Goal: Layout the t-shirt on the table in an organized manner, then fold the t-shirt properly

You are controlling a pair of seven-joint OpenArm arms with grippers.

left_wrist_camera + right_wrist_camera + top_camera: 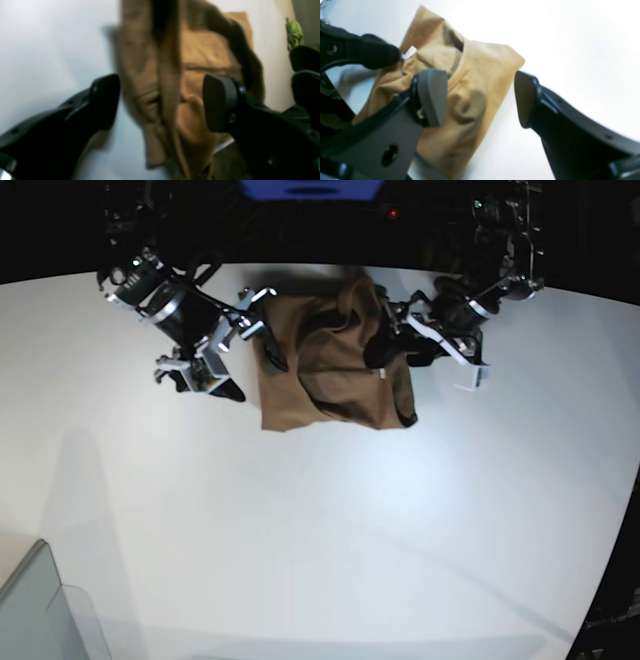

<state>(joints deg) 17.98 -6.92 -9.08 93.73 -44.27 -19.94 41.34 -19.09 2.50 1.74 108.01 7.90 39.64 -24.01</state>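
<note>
T-shirt (335, 370) lies bunched at the far side of the bench (320, 530), layout unfinished. Left end effector (161, 102) and right end effector (481, 97) both gape, holding nothing; next, regrasp edges to spread.

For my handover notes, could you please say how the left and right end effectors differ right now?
The left end effector sits at the t-shirt's right edge in the base view; the right end effector flanks its left edge. Both stand open, holding nothing, above the table.
</note>
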